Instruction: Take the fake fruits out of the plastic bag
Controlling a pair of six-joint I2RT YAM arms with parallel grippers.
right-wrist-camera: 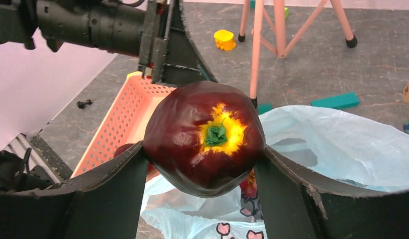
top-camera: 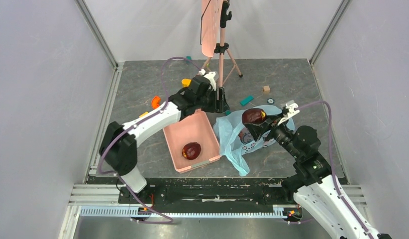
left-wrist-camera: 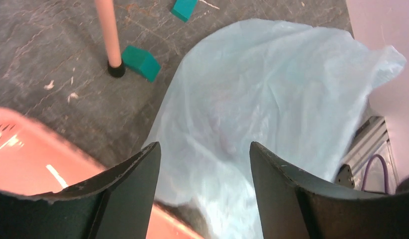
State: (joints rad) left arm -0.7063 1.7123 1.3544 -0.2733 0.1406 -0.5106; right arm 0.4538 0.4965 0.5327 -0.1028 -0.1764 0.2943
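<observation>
My right gripper point(top-camera: 257, 121) is shut on a glossy dark-red fake fruit point(right-wrist-camera: 204, 137) with a yellow patch and green stem, held above the light-blue plastic bag point(top-camera: 232, 142). That fruit also shows in the top view point(top-camera: 253, 116). Another red fruit point(right-wrist-camera: 248, 183) peeks from inside the bag point(right-wrist-camera: 342, 149). A third fruit point(top-camera: 191, 150) lies in the pink basket point(top-camera: 180, 130). My left gripper point(top-camera: 223, 103) is open and empty, past the basket's far corner, its fingers point(left-wrist-camera: 130, 191) over the bag's edge point(left-wrist-camera: 262, 99).
A pink tripod stand point(top-camera: 221, 47) rises at the back, one leg point(left-wrist-camera: 109, 35) close to my left gripper. Teal blocks point(left-wrist-camera: 141, 62), a yellow toy point(right-wrist-camera: 225, 40), orange pieces point(top-camera: 155, 102) and a small tan block point(top-camera: 266, 89) lie scattered on the floor.
</observation>
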